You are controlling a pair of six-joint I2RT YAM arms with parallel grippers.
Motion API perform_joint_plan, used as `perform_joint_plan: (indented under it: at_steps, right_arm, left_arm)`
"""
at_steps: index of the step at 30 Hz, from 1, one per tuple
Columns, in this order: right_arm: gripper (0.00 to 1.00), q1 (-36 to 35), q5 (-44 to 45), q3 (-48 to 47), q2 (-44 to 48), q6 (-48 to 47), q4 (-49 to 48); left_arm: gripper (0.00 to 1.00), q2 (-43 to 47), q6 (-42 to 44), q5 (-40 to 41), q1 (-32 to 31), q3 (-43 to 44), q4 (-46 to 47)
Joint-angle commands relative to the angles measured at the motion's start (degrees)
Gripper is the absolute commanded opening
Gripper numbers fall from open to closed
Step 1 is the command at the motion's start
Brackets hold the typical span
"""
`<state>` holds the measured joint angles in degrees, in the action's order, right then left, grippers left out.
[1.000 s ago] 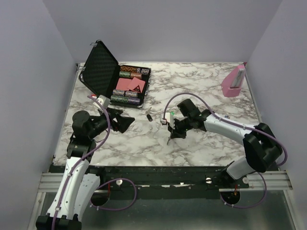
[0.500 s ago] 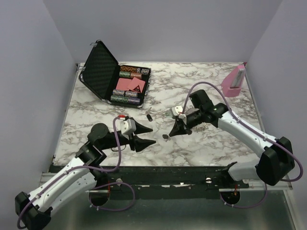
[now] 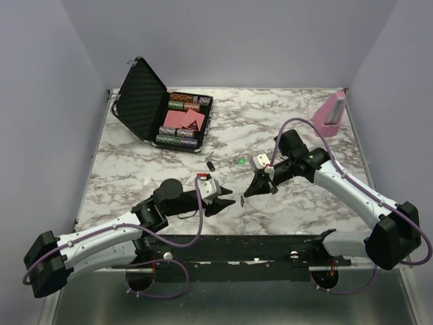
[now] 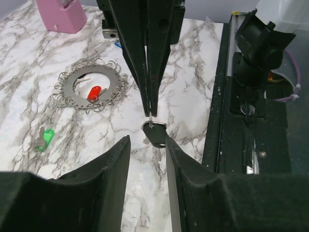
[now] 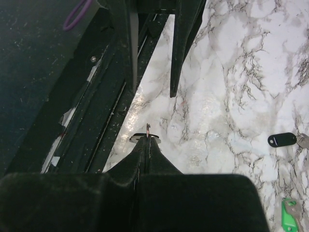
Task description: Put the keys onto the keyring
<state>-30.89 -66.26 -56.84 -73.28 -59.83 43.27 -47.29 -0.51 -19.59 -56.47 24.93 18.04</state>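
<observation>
Keyring [image 4: 91, 92], a lacy silvery chain loop, lies flat on the marble table [image 4: 29, 63] w/ a red-headed key [image 4: 95, 92] inside its circle. It sits off to one side of both grippers and nothing touches it. In the L wrist view the pink stand [image 4: 60, 17] is farther back on the same side. Green key [image 4: 46, 139] lies loose on the table near the loop, outside it. Held black key [image 4: 155, 136] hangs by a small wire ring [image 4: 151, 122] at its top. R gripper [image 5: 147, 141] has its fingers pressed together on that ring at the very tip, w/ the key's head just past the tip. L gripper [image 4: 147, 145] has its fingers spread, w/ the key's head still just beyond their tips. Neither pad touches the head, and the key is clear of the table. Second black key [image 5: 282, 139] lies loose on the marble, apart from the grippers, w/ the green key not far from it in the R wrist view. From the top cam the 2 grippers meet tip to tip near the table's near edge, about centre. An open black case [image 3: 142, 95] w/ chips sits at the far left corner.
</observation>
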Motion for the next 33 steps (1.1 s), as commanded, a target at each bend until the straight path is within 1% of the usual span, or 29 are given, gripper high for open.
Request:
perform_joint_plan:
  at_steps: [1,7,13,15,21,33]
  right_arm:
    - [0.01,0.13,-2.65,0.94,0.94,-1.69,1.47]
    - [0.01,0.31,-2.65,1.03,0.41,-1.43,1.38]
    - [0.01,0.4,-2.91,1.03,0.06,-0.72,0.86]
    - [0.01,0.57,-2.91,1.12,-0.11,-0.64,0.77]
    - [0.01,0.66,-3.0,1.03,-0.11,0.16,0.42]
    - [0.01,0.92,-3.7,1.03,-0.2,0.6,0.24]
  left_arm:
    - [0.42,-3.07,2.45,5.79,-1.36,-0.67,7.52]
    - [0.36,-7.11,2.36,4.13,-2.07,-0.32,10.17]
    - [0.34,-8.52,1.83,3.16,-2.24,-0.76,11.75]
    - [0.31,-8.96,1.57,2.81,-2.24,-0.85,11.93]
    - [0.26,-10.19,1.04,1.75,-2.24,-0.93,11.93]
    - [0.25,-12.21,0.87,0.44,-2.24,-0.67,12.89]
